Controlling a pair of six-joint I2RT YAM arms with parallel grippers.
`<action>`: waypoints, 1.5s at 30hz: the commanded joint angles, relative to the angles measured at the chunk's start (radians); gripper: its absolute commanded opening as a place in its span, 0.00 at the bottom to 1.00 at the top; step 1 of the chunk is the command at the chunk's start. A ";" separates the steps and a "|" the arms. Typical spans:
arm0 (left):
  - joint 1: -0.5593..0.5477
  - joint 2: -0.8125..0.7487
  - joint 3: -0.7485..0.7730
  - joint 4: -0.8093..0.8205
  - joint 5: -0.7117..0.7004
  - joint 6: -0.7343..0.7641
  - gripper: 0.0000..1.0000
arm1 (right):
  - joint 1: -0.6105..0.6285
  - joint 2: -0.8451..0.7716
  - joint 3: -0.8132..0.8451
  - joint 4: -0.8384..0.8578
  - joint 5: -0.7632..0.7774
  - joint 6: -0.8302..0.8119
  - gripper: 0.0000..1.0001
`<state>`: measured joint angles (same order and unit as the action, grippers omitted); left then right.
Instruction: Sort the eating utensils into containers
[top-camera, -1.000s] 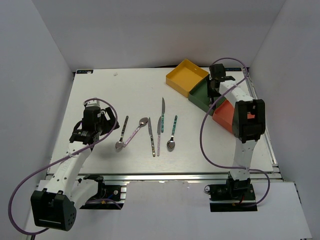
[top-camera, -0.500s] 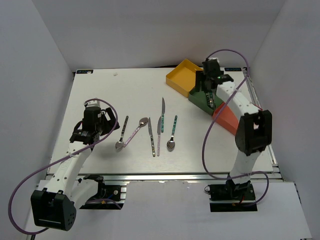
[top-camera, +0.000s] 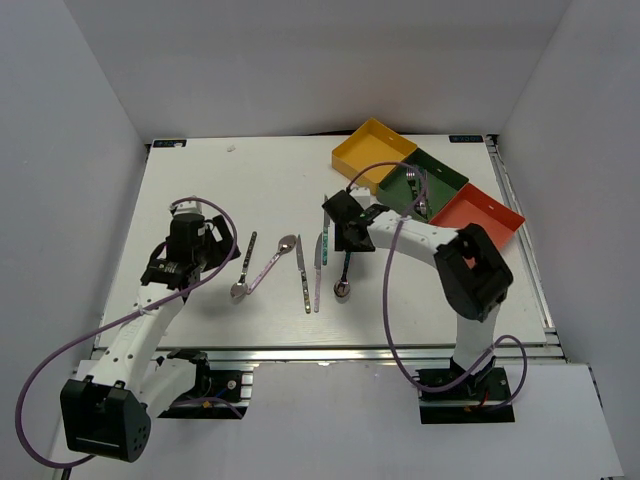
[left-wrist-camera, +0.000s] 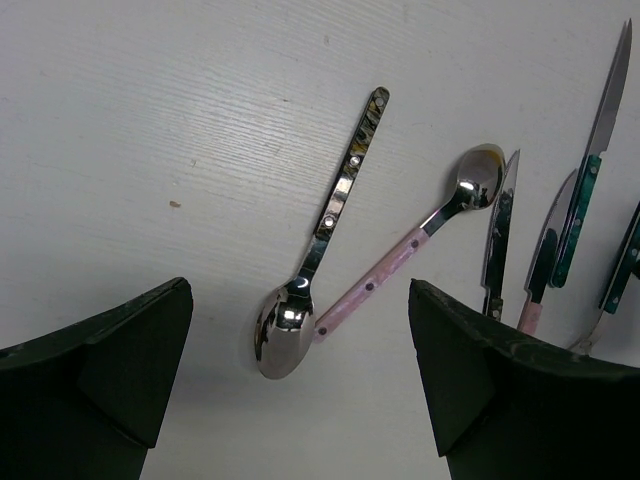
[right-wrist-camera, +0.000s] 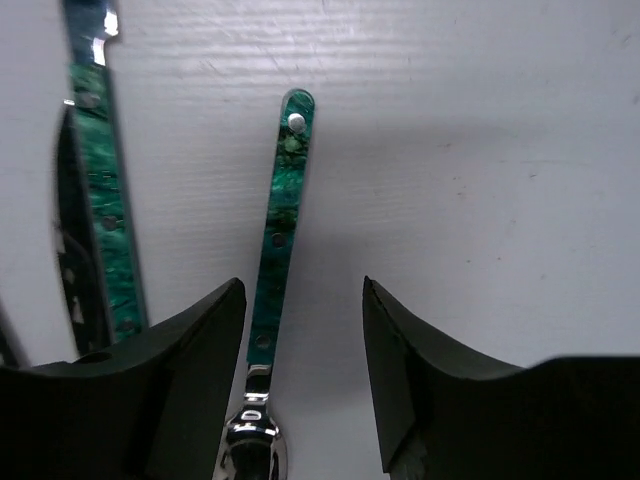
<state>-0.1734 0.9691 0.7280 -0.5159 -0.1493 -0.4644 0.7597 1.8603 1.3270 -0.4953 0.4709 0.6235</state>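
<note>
- The right gripper (right-wrist-camera: 300, 330) is half open and closing. Its jaws are set astride the handle of the teal-handled metal spoon (right-wrist-camera: 279, 230) without touching it.
- Just at 9 o'clock of that spoon, the teal-handled knife (right-wrist-camera: 100, 190) is seen lying alongside.
- The left gripper (left-wrist-camera: 300, 300) is spread wide and nothing is held. Below it lie the dark patterned-handled spoon (left-wrist-camera: 340, 200) and the pink-handled spoon (left-wrist-camera: 420, 240), meeting at the near end.
- At least two silver forks (top-camera: 416, 190) are seen in the dark green square tray (top-camera: 447, 176), at 2 o'clock of the table's centre.
- Nothing can be made out in the yellow square tray (top-camera: 375, 150) or the red-orange square tray (top-camera: 480, 215).
- Six utensils are left in a loose row mid-table, so most of the sorting is judged undone. Picking up the teal spoon is judged the step in hand.
- The gap on either side of the handle is shown only by the right wrist view. The trays and forks are shown only from above.
</note>
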 joint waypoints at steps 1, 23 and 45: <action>-0.023 -0.026 0.001 -0.001 -0.024 -0.008 0.98 | 0.000 0.065 0.024 0.004 0.005 0.084 0.55; -0.078 -0.055 -0.001 0.001 -0.022 -0.008 0.98 | -0.366 -0.185 0.057 -0.097 -0.047 -0.319 0.00; -0.130 -0.089 -0.004 0.002 -0.021 -0.002 0.98 | -0.829 -0.098 0.018 0.192 -0.130 -0.841 0.00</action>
<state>-0.2985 0.8883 0.7280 -0.5224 -0.1722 -0.4683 -0.0746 1.7370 1.3388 -0.3485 0.3576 -0.1928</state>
